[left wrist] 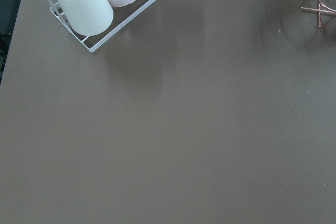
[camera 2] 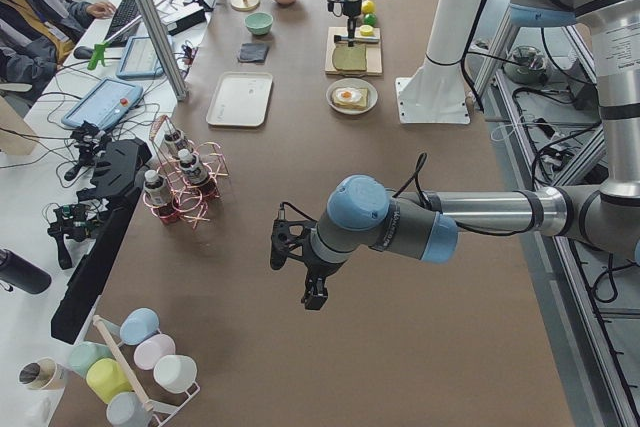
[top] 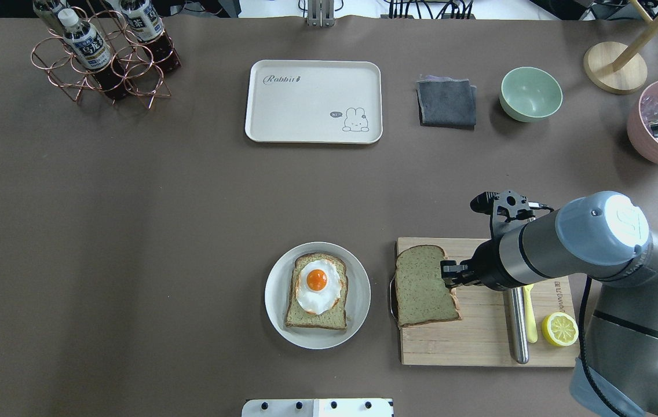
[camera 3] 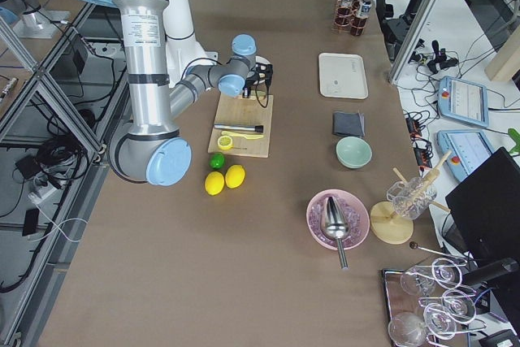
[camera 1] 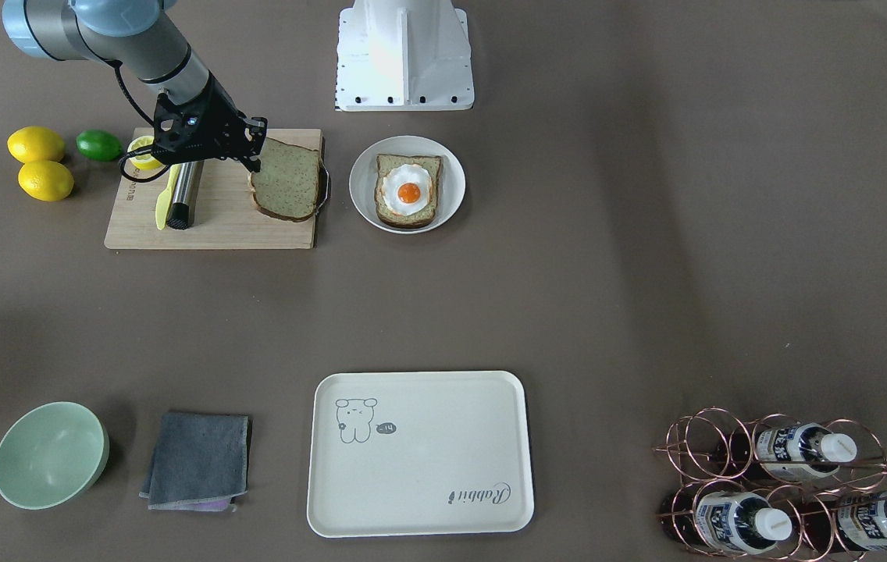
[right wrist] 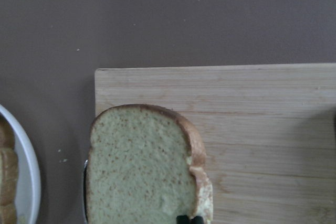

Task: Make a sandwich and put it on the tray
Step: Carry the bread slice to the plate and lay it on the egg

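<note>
Progress about half: egg [top: 317,281] on bottom slice [top: 316,319] on plate [top: 274,289], top slice [top: 421,284] over board [top: 479,341], right gripper [top: 445,272] fingers [right wrist: 182,219] close together at its crust, grip unclear; capping and tray [top: 306,104] move remaining.

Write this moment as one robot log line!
right gripper | at edge of wholegrain bread slice over bamboo cutting board, grip unclear | fried egg on second slice, on white plate | tray bare

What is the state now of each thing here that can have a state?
Loose bread slice: over the cutting board, not yet on the egg.
Fried egg: on the lower slice in the round plate, uncovered.
Tray: empty.
Green bowl: upright, empty.
Right hand: at the loose bread slice's edge, grip unclear.
Left hand: above bare table, open.
</note>
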### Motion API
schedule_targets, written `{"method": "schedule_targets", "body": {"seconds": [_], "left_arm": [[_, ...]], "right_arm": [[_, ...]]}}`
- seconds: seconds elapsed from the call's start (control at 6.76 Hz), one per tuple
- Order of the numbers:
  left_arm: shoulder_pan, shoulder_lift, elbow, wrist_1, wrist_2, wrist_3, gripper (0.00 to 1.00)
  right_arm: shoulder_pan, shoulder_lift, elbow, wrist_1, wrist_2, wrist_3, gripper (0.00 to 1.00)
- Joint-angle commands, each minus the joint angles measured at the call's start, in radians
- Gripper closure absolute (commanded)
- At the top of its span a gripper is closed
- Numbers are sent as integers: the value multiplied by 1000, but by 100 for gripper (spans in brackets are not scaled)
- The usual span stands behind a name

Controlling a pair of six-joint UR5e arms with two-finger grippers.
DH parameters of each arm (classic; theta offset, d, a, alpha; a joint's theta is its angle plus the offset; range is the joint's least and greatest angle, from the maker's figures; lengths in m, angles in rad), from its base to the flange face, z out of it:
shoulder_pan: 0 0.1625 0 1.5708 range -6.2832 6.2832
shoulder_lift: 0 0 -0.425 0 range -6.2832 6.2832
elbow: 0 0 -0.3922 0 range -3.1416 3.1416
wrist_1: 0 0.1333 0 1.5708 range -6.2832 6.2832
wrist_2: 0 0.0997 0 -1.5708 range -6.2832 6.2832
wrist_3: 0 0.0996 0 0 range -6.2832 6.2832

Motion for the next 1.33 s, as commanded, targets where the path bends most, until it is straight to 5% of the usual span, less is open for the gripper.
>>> {"method": "schedule_targets", "body": {"seconds": [0.0,0.89,1.18], "left_arm": [[0,0,0,0,0,0,3],[0,0,3,0,-2,0,3],[0,0,0,0,-2,0,3]], "right_arm": [[27,85,5,0,46,34,100],[-44,300,-93,12,25,185,100],[-74,302,-279,334,19,253,100]]}}
